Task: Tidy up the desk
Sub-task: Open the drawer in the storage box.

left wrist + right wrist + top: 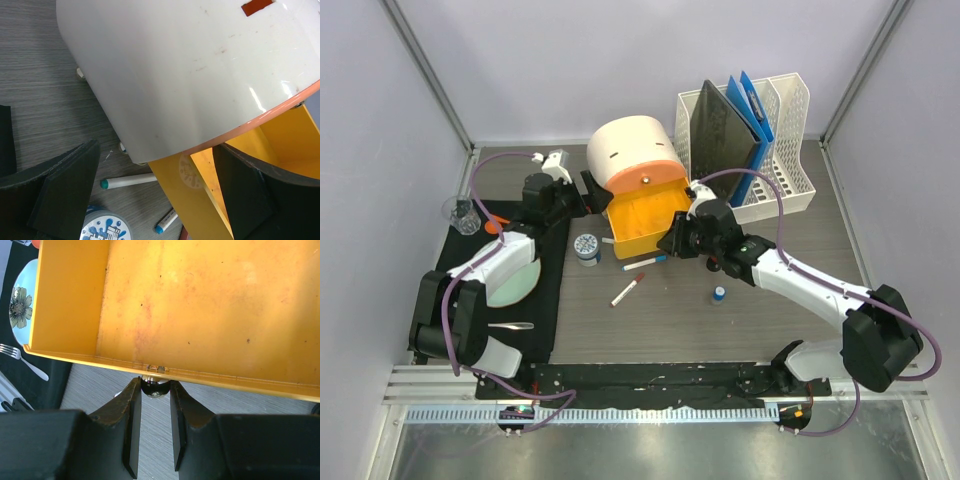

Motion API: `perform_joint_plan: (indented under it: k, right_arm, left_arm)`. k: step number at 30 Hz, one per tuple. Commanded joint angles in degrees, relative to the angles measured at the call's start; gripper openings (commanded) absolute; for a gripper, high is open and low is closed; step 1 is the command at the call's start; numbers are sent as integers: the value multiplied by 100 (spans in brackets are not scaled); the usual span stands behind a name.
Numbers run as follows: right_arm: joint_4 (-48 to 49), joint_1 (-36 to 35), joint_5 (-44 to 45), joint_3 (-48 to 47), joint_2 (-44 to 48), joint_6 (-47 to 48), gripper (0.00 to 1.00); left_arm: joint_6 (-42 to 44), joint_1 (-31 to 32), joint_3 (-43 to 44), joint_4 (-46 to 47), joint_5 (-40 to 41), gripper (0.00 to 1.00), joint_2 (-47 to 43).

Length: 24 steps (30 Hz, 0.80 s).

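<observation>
Mid-table, just behind the loose pens: right jaws are pinching the small metal knob (154,386) on the yellow drawer (645,222), with a narrow gap and the knob between them. Drawer is sitting open and looking empty. Left jaws are standing wide at the white cover (635,150) of the same box, straddling its lower edge; can't tell if they're touching it.

Table (720,340) is running under everything, rail to rail. It's rigid and fixed, so nothing to grab there. I'm reading its laminate as slick, so the light plastic box is likely sliding if the drawer gets shoved unbraced.

Hold points I'm suggesting: knob for the drawer, cover sides for bracing.

Markers (627,292) are lying in front of the drawer, round tin (587,247) to its left, small bottle (719,294) to its right. All are looking light and prone to rolling; pinching markers mid-barrel looks safest.
</observation>
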<state>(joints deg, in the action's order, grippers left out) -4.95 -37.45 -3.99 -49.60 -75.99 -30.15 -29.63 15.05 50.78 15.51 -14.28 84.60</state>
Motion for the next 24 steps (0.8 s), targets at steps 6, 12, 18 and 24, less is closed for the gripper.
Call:
perform_joint_plan:
  k: [6,12,18,24]
  right_arm:
    - [187,-43,47,-119,163,-140,15]
    - [293,-130,222,-453,-4,-263,15]
    - [223,-429,750,-761,-197,-342,15]
    - [12,-702,1418,-779,-338,-474,15]
  left_arm:
    - [-52,7,213,102,-74,100,-233]
    - [-61,24,195,119,-171,100,-277]
    - [-78,138,230,128,-303,100,-181]
    - [-78,165,186,172,-215,100,-251]
